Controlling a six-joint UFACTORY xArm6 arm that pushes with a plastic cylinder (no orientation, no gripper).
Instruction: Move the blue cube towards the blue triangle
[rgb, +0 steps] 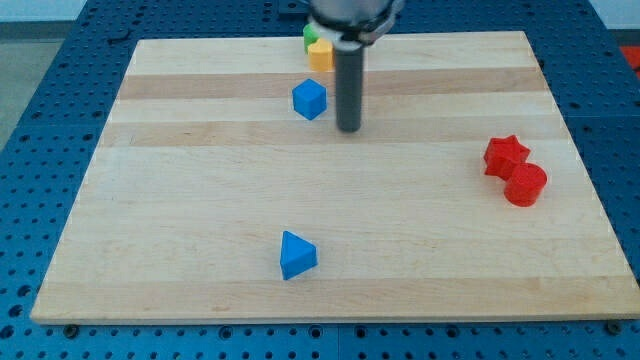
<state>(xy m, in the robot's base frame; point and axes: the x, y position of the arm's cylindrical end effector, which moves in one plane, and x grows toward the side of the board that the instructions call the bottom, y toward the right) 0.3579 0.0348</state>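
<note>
the blue cube (310, 99) sits near the view's top of the wooden desk (200, 200), a bit left of the middle; my tip (348, 129) is just beside it, on the view's right and a little lower, and i cannot tell if it touches, but it looks a bit apart; the blue triangle (297, 254) lies well apart from the cube, near the view's bottom, almost straight below it; there is no pincer on this arm, only a dark rod, so nothing can open or close or hold; the cube looks small, hard and light, and i think it will slide easy on the smooth wood; it may also spin or slip off to the side if i push on a corner; the best spot to push is the flat side facing the view's top, right in its middle, so my tip would need to go around behind it first; a yellow block (320, 54) and a green block (311, 36) sit at the top edge, partly hidden by the arm; a red star (505, 153) and a red round block (526, 184) touch each other far at the view's right
</note>
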